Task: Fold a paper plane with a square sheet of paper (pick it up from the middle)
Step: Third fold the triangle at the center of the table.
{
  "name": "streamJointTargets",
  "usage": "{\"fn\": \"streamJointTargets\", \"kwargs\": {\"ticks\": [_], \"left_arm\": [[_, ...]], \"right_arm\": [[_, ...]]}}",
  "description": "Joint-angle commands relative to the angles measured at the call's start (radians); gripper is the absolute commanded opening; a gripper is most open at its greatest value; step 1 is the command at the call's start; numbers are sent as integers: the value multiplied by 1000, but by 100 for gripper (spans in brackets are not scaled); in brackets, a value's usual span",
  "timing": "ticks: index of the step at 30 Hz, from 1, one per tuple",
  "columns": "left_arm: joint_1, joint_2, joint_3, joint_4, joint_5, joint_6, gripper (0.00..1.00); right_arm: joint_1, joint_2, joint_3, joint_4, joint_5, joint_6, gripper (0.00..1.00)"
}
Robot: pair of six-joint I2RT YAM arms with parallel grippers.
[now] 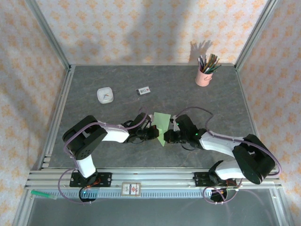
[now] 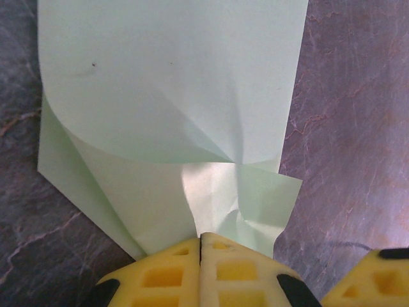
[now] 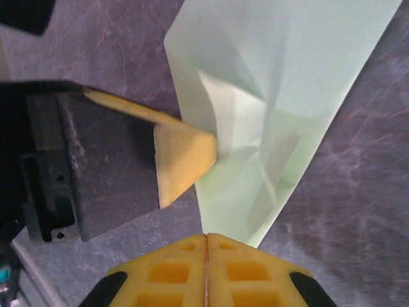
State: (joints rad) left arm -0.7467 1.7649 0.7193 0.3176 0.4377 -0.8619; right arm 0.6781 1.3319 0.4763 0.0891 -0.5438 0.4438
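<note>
The square sheet of paper is pale green, partly folded and creased, and stands up from the table between my two grippers. My left gripper is shut on it. In the left wrist view the paper crumples into the seam of the closed gripper and curls over in layers above. My right gripper is shut just to the right of it. In the right wrist view the paper narrows down to the closed gripper and its lower end passes beside my right fingertip; no pinch shows. The left gripper's yellow finger presses the paper's edge.
A pink pencil cup stands at the back right. A small white dish and a small printed card lie at the back left of the grey table. Metal frame posts and patterned walls enclose the table.
</note>
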Motion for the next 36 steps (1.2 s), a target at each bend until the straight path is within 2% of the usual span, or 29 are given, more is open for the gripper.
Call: {"fn": "streamJointTargets", "kwargs": {"ticks": [1, 16, 27, 36], "left_arm": [[-2, 48, -17, -120, -70, 17, 4], [0, 52, -4, -139, -72, 34, 4], [1, 78, -7, -162, -97, 55, 4], [3, 77, -4, -177, -111, 66, 4]], "right_arm": [[19, 30, -2, 105, -49, 44, 8], [40, 201, 55, 79, -26, 5, 6], [44, 166, -25, -39, -54, -15, 5], [88, 113, -72, -96, -66, -5, 5]]}}
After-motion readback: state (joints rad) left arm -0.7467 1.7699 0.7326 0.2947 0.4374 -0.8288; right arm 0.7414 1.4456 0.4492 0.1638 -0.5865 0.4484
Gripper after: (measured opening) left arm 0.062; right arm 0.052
